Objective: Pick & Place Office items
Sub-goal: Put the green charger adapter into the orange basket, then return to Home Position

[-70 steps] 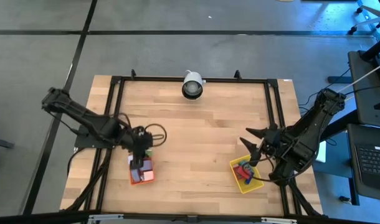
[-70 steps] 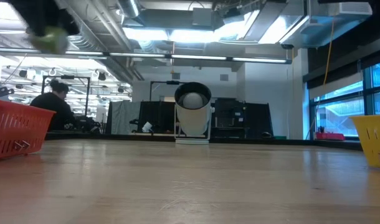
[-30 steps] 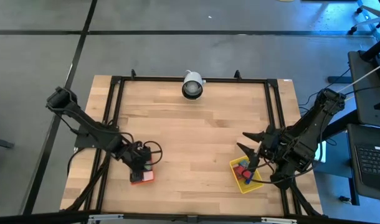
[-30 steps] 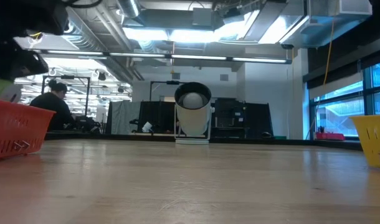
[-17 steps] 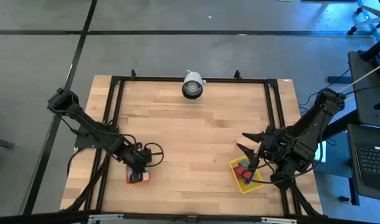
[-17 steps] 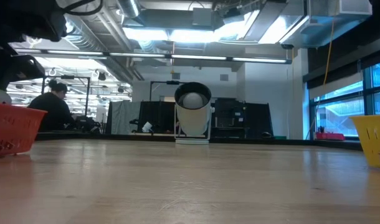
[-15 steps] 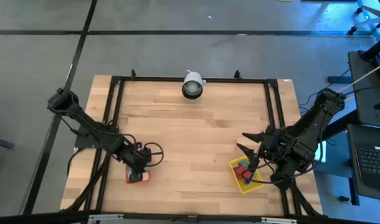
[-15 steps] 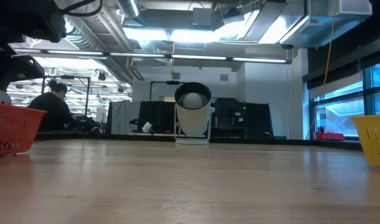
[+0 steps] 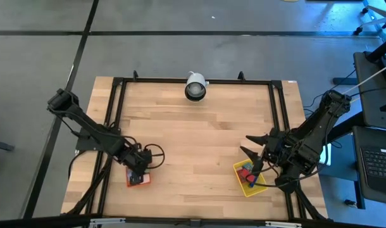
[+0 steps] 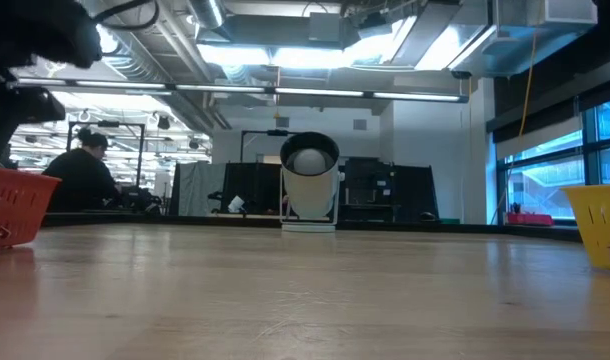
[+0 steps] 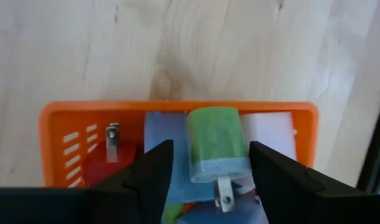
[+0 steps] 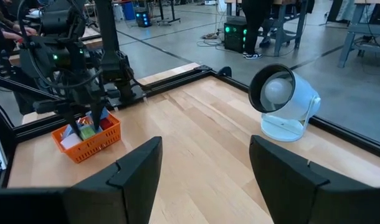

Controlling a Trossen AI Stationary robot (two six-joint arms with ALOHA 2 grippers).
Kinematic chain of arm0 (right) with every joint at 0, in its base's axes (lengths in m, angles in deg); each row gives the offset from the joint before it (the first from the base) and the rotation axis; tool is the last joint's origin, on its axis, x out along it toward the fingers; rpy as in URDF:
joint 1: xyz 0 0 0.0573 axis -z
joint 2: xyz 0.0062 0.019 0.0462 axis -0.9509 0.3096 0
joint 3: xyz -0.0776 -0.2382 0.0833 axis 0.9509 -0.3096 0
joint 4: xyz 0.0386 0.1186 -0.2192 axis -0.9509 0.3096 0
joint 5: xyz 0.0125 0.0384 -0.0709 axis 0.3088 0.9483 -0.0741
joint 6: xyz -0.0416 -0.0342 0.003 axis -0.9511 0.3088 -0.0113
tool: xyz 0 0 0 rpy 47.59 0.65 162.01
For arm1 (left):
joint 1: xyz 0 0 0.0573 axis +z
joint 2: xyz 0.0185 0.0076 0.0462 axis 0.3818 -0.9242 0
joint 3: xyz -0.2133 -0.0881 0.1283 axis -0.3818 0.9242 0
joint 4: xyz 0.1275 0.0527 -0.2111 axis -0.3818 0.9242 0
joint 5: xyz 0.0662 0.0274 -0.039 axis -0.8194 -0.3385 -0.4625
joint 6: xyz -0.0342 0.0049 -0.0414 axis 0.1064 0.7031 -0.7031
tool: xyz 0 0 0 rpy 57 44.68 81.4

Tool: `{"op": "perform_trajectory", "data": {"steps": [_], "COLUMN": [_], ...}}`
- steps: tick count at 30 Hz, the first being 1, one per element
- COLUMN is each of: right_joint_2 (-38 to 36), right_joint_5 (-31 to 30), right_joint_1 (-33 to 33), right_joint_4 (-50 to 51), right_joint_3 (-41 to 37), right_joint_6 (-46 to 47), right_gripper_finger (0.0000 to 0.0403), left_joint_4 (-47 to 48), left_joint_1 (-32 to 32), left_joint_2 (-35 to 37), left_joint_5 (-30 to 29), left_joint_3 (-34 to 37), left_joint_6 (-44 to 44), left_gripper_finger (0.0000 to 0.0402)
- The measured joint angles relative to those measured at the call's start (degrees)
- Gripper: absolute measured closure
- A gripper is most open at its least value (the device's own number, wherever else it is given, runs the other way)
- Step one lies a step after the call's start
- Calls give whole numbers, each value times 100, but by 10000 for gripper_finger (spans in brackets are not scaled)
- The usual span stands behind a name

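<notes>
Left gripper (image 11: 209,165) hangs right over the orange tray (image 11: 59,115) at the near left of the table (image 9: 199,133), its two dark fingers (image 11: 154,168) spread apart on either side of a green plug-shaped piece (image 11: 215,144). Neither finger seems to press on it; the piece lies on top of the pile in the tray, one metal prong sticking out of its paler end. Under it I can count a lilac-blue piece (image 11: 162,134), a white one (image 11: 268,130) and a red one (image 11: 106,165) with a prong standing up, though the fingers cover the rest of the pile.

Two trays in all: the orange one, and a yellow tray (image 9: 259,188) near the right edge. From overhead the yellow one shows red (image 9: 244,171) and blue (image 9: 250,179) pieces, too small to count.

Over there the right gripper (image 9: 255,147) waits beside that tray, above the table, its fingers wide apart and holding nothing.

From table height both trays are cut off at the edges. One white desk lamp (image 9: 194,86) stands at the far edge, and a person (image 10: 80,175) sits in the room behind.
</notes>
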Motion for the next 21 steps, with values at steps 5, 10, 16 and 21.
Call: {"op": "perform_trajectory", "data": {"steps": [5, 10, 16, 21], "right_joint_2": [0, 0, -185, -646], "right_joint_5": [0, -32, -451, -622], "right_joint_1": [0, 0, 76, 151], "right_joint_4": [-70, -152, -138, -140], "right_joint_3": [0, 0, 40, 122], "right_joint_6": [-103, -264, -245, -713], "right_gripper_finger": [160, 160, 160, 160], "left_joint_4": [426, 983, 1057, 618], "left_joint_1": [0, 0, -2, 18], "left_joint_2": [170, 398, 779, 1366], "left_joint_5": [-176, -568, -2337, -3855], "left_joint_3": [-253, -485, -698, -707], "left_joint_6": [8, 8, 684, 1533], "left_gripper_finger": [192, 192, 192, 192]}}
